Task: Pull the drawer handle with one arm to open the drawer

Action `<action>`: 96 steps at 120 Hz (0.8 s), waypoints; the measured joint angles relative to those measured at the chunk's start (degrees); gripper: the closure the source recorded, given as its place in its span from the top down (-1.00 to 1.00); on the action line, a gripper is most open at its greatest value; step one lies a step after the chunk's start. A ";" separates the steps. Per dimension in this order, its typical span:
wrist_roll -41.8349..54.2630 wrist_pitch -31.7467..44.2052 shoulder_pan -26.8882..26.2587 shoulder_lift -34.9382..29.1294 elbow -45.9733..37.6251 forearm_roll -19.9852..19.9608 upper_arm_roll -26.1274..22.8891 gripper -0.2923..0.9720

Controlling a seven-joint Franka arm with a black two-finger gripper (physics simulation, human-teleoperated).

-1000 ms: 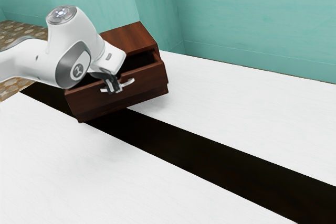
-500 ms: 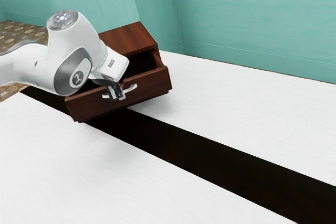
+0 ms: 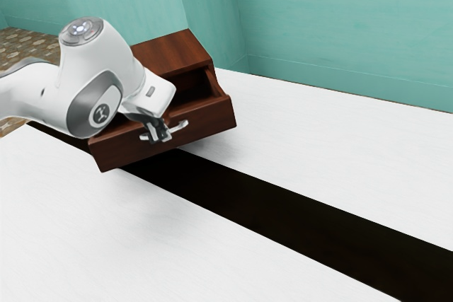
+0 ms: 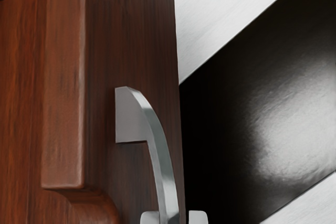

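A dark wooden cabinet (image 3: pixel 173 51) stands at the far left of the white table. Its drawer (image 3: pixel 191 114) is pulled out toward the exterior camera, showing a gap behind the front panel. A silver curved handle (image 3: pixel 175 127) is fixed on the drawer front. My black gripper (image 3: pixel 154 132) is shut on the handle at its left end, the white arm reaching in from the exterior view's left. In the wrist view the handle (image 4: pixel 152 135) curves along the wooden drawer front (image 4: pixel 105 77), running down toward my hand.
A wide black stripe (image 3: pixel 297 221) crosses the white table (image 3: pixel 340 139) diagonally, under the drawer's front. Teal walls (image 3: pixel 340 19) stand behind. A patterned floor patch (image 3: pixel 25 44) lies at the far left.
The drawer has slid further out toward the exterior camera, with my gripper moving along with the handle.
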 joint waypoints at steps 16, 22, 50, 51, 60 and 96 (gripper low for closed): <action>-0.31 -0.01 0.41 -0.22 -0.27 0.04 -0.45 -0.71; -0.43 -0.01 0.40 -0.27 -0.39 0.05 -0.49 -0.71; -0.81 -0.02 0.36 -0.98 -1.20 0.12 -0.77 -0.70; -0.83 -0.02 0.41 -1.00 -1.23 0.14 -0.83 -0.70; -0.95 0.01 0.84 -1.08 -1.36 0.13 -0.97 -0.71; -1.17 -0.09 1.44 -2.12 -1.76 0.09 -1.36 -0.71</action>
